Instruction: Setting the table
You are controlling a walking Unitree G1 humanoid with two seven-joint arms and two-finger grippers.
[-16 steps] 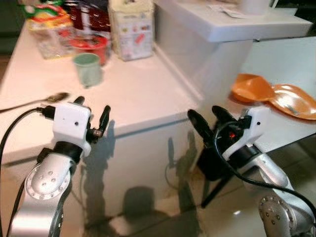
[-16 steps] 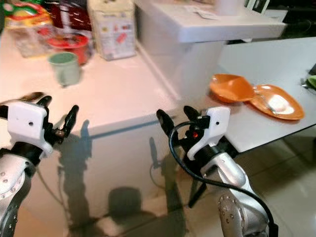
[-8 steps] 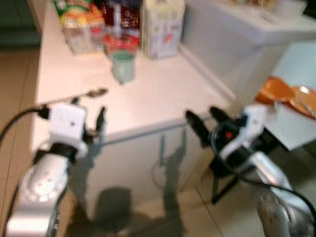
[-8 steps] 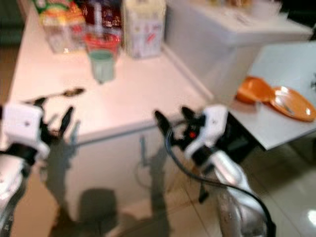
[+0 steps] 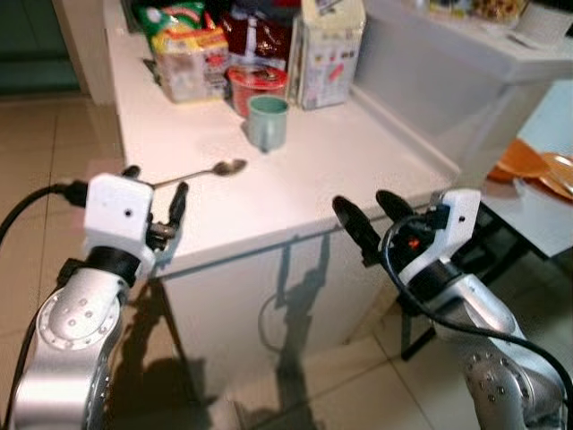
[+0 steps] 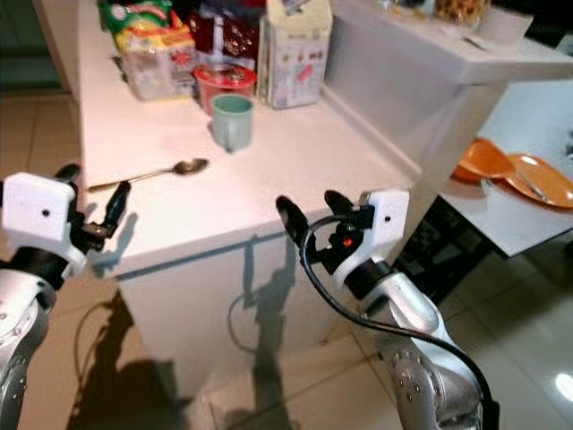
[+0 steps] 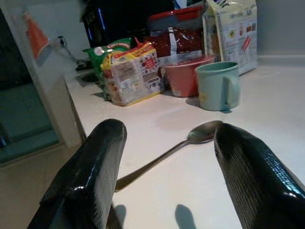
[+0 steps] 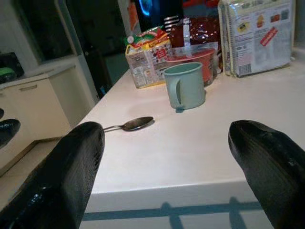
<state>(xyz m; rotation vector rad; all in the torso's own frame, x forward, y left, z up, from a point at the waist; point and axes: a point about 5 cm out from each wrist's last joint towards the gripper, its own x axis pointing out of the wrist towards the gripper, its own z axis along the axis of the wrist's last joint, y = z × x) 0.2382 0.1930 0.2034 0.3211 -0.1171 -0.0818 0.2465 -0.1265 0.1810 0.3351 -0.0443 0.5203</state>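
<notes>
The spoon [image 5: 199,173] lies left of centre on the white counter [image 5: 340,170], handle toward the left gripper [image 5: 154,199], bowl toward the green mug [image 5: 267,123]. That gripper, fingers apart, is nearer; the right gripper [image 5: 369,218], also spread, waits lower right.
</notes>
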